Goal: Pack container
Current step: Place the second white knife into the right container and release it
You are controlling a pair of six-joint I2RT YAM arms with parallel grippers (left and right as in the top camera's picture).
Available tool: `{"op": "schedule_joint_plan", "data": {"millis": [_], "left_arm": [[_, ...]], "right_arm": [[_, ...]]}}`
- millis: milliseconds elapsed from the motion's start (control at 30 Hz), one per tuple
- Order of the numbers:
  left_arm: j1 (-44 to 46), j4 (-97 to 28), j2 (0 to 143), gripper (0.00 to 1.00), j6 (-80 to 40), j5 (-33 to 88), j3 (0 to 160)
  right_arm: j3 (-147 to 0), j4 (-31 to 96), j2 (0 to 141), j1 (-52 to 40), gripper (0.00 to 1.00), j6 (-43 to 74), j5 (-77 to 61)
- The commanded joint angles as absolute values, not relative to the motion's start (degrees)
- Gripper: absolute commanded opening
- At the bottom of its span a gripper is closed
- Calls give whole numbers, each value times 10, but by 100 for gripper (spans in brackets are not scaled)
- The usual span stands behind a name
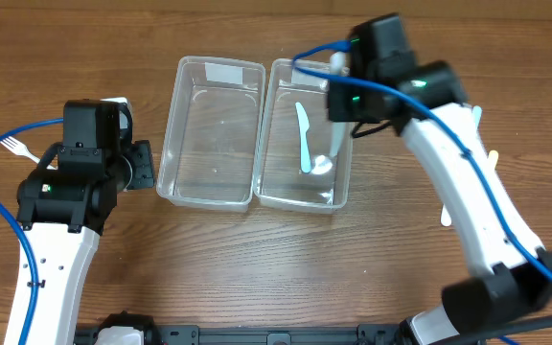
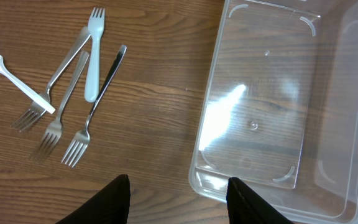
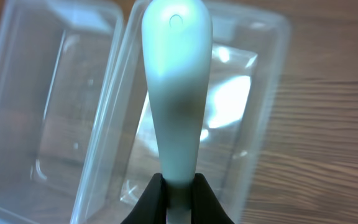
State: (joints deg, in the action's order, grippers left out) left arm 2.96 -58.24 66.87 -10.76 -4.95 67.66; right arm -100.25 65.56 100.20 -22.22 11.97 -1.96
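Note:
Two clear plastic containers stand side by side, the left one [image 1: 209, 129] empty and the right one [image 1: 286, 105] holding a pale green knife [image 1: 303, 134]. My right gripper [image 1: 339, 103] is over the right container, shut on a pale green utensil [image 3: 176, 93] whose broad handle end points away from the jaws [image 3: 178, 193]. My left gripper [image 1: 142, 165] is open and empty beside the left container's near corner [image 2: 207, 180], its fingers [image 2: 179, 202] high over the wood.
Several forks lie left of the containers: a white plastic one [image 2: 11, 68], a pale blue plastic one [image 2: 94, 50] and metal ones [image 2: 55, 124]. A white fork [image 1: 12, 147] shows beside my left arm. More utensils [image 1: 477, 115] lie partly hidden under my right arm.

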Motion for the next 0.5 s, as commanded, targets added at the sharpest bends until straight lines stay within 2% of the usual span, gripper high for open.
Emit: {"op": "schedule_joint_plan", "data": {"millis": [0,200,300,367,433,467], "left_arm": [[28,-582,668,51,-103,-44,690],[28,-582,668,51,-103,-44,690],[28,-582,668,51,-103,-44,690],[28,-582,668,51,-103,-44,690],[28,-581,668,51,-103,-44,690],[28,-581,668,51,-103,-44,690]], "right_arm": [[-990,644,1075,-246,4,127,-17],[-989,637,1147,-247,4,137,-23],[-989,631,1152,-247,9,136,-23],[-995,632,1152,-247,14,135,-23],[-1005,638,1151,-247,26,135,-23],[-1012,644,1150,-247,36,135,-23]]}}
